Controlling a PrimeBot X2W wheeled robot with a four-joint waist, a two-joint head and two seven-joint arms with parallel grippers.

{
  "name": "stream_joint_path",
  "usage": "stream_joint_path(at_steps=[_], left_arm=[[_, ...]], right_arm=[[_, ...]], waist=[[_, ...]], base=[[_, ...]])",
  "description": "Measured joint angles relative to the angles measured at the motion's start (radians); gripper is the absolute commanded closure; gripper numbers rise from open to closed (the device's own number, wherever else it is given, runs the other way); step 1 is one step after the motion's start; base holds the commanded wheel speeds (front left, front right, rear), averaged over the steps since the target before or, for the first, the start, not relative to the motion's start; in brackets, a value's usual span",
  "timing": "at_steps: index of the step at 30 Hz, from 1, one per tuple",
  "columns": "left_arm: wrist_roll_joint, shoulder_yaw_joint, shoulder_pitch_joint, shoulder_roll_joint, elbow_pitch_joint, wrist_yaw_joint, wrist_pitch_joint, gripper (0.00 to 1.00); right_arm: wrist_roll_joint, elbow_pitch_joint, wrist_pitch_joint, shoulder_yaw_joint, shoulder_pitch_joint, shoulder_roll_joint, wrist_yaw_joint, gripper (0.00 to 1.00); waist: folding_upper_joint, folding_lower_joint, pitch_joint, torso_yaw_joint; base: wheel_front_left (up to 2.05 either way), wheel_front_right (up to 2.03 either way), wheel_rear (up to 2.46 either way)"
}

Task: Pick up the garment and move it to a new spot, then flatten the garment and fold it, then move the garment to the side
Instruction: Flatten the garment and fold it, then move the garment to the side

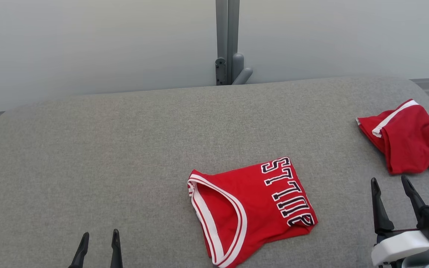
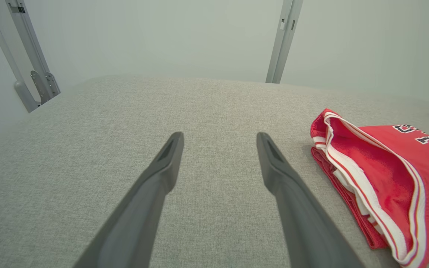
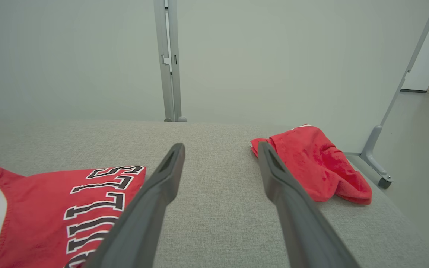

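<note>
A red jersey [image 1: 251, 208] with white trim and black lettering lies folded on the grey padded table [image 1: 125, 149], near the front middle. It also appears in the left wrist view as the jersey [image 2: 385, 178] and in the right wrist view as the jersey [image 3: 50, 201]. A second red garment [image 1: 408, 137] with a white stripe lies crumpled at the table's right edge, shown closer as the garment [image 3: 311, 163]. My right gripper [image 1: 389, 179] is open and empty just in front of it. My left gripper [image 1: 100, 233] is open and empty at the lower left, left of the jersey.
A pale wall with a grey upright post [image 1: 227, 41] stands behind the table. The table's right edge drops to the floor by a metal leg [image 3: 376, 156]. Bare grey surface stretches across the left and back.
</note>
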Motion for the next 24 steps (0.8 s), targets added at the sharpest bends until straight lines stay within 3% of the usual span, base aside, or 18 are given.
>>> stream_joint_path(at_steps=[18, 21, 24], left_arm=[[0.01, -0.007, 0.012, 0.0, -0.003, -0.027, 0.0, 0.0], [0.012, -0.007, 0.012, 0.0, -0.007, -0.027, 0.0, 0.0], [0.012, -0.008, 0.012, 0.0, -0.011, -0.027, 0.0, 0.0]], right_arm=[[0.012, 0.057, 0.0, 0.003, 0.002, 0.034, 0.0, 0.0], [0.058, 0.066, 0.001, 0.042, -0.035, 0.032, 0.0, 0.0], [0.12, 0.071, 0.09, 0.133, -0.093, -0.005, 0.0, 0.0]], waist=[[0.0, 0.0, 0.002, 0.008], [0.0, 0.0, 0.01, 0.009], [0.0, 0.0, 0.02, 0.009]], base=[[0.0, 0.0, 0.0], [0.0, 0.0, 0.0], [0.0, 0.0, 0.0]])
